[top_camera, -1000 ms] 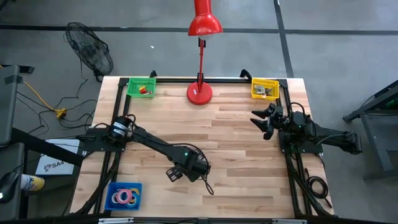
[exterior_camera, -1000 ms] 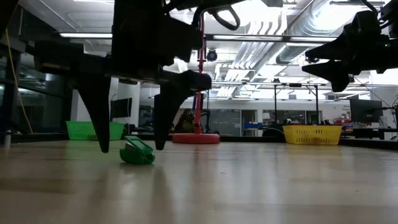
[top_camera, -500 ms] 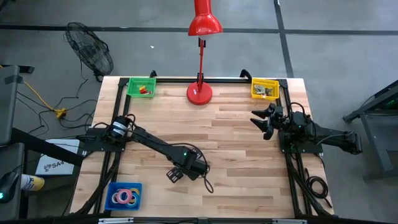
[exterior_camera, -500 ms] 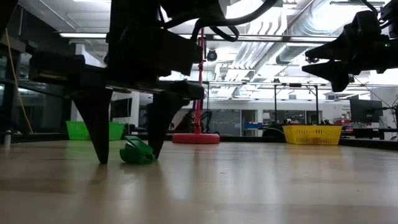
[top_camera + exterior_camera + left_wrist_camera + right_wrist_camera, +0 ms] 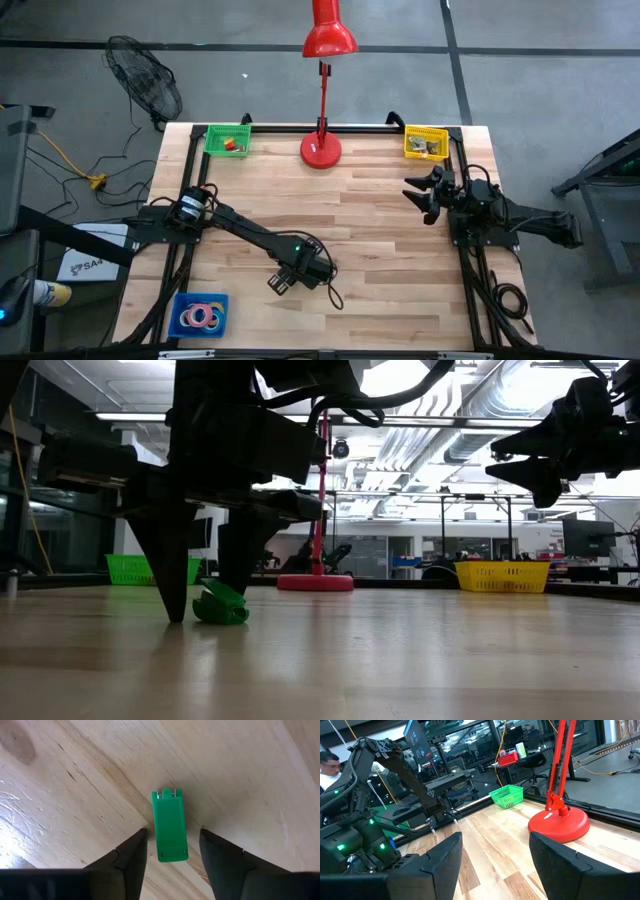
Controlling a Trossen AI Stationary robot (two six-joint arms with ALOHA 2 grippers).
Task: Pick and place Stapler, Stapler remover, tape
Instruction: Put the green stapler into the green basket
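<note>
A small green stapler [image 5: 170, 832] lies flat on the wooden table, right of the near-left area; it also shows in the low view [image 5: 220, 606]. My left gripper [image 5: 283, 282] points down over it, open. One finger [image 5: 131, 851] stands on each side of the stapler with a gap to it, tips at table height [image 5: 176, 612]. The tape rolls [image 5: 200, 316] lie in a blue tray at the near-left corner. My right gripper [image 5: 421, 195] is open and empty, held above the table's right side [image 5: 530, 466].
A green basket [image 5: 228, 139] stands at the far left and a yellow basket [image 5: 426, 142] at the far right. A red desk lamp's base [image 5: 321, 150] stands at the far middle. Bare wood lies between the two arms.
My left gripper has come down around the green stapler until its fingertips reach the table. Its fingers have drawn closer together on either side of the stapler. The stapler has stayed where it was.
</note>
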